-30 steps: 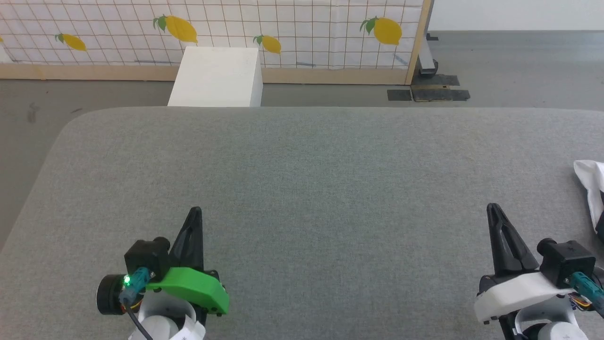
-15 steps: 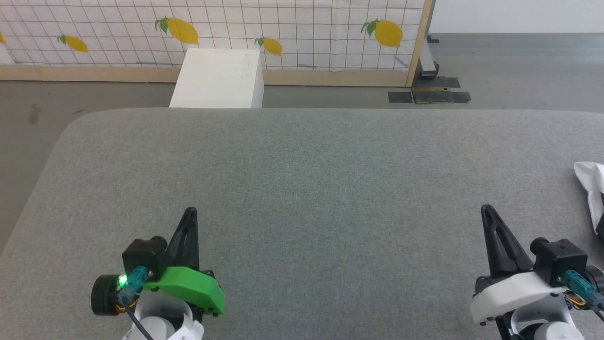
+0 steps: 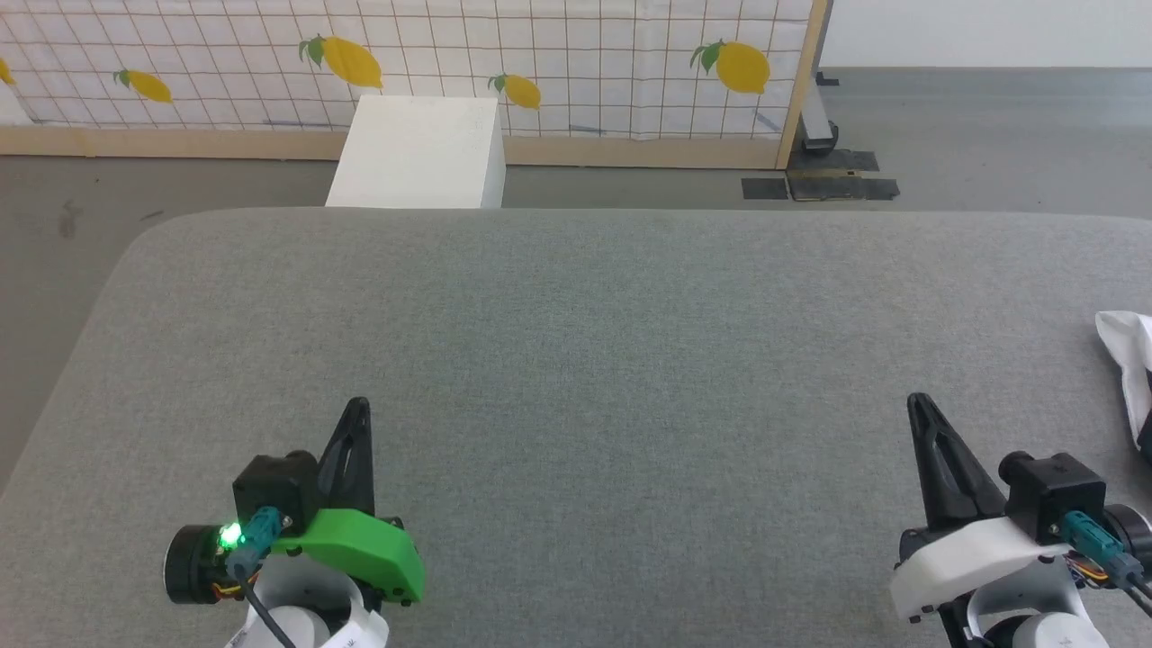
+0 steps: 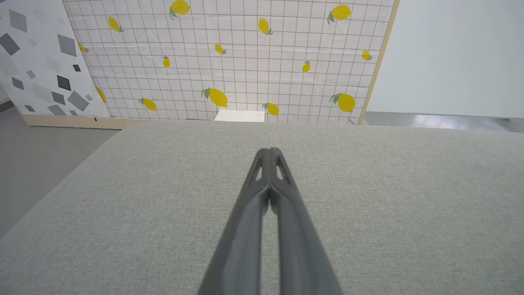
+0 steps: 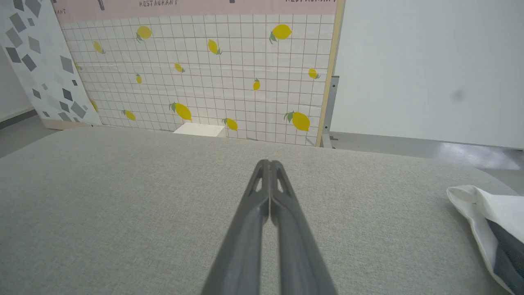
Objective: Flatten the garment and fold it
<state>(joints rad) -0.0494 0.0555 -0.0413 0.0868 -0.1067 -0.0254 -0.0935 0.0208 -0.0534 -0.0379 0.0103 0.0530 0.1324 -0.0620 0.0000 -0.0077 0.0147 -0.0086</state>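
A corner of the garment [image 3: 1131,360] lies on the grey table at the far right edge, white cloth with a dark strip; most of it is out of view. In the right wrist view the garment [image 5: 491,223] shows at the lower right, white with a black part. My right gripper [image 3: 916,405] [image 5: 268,163] hovers over the table to the left of the garment, shut with nothing in it. At the lower left my left gripper [image 3: 358,407] [image 4: 269,150] is shut and empty too, far from the cloth.
The grey fabric-covered table [image 3: 576,360] spans the view. Beyond its far edge stand a white box [image 3: 417,153] on the floor and a lemon-print grid panel [image 3: 405,54] with a wooden frame.
The whole picture has shifted slightly, so the camera moved. Both grippers sit a little lower and further left in the view; both stay shut.
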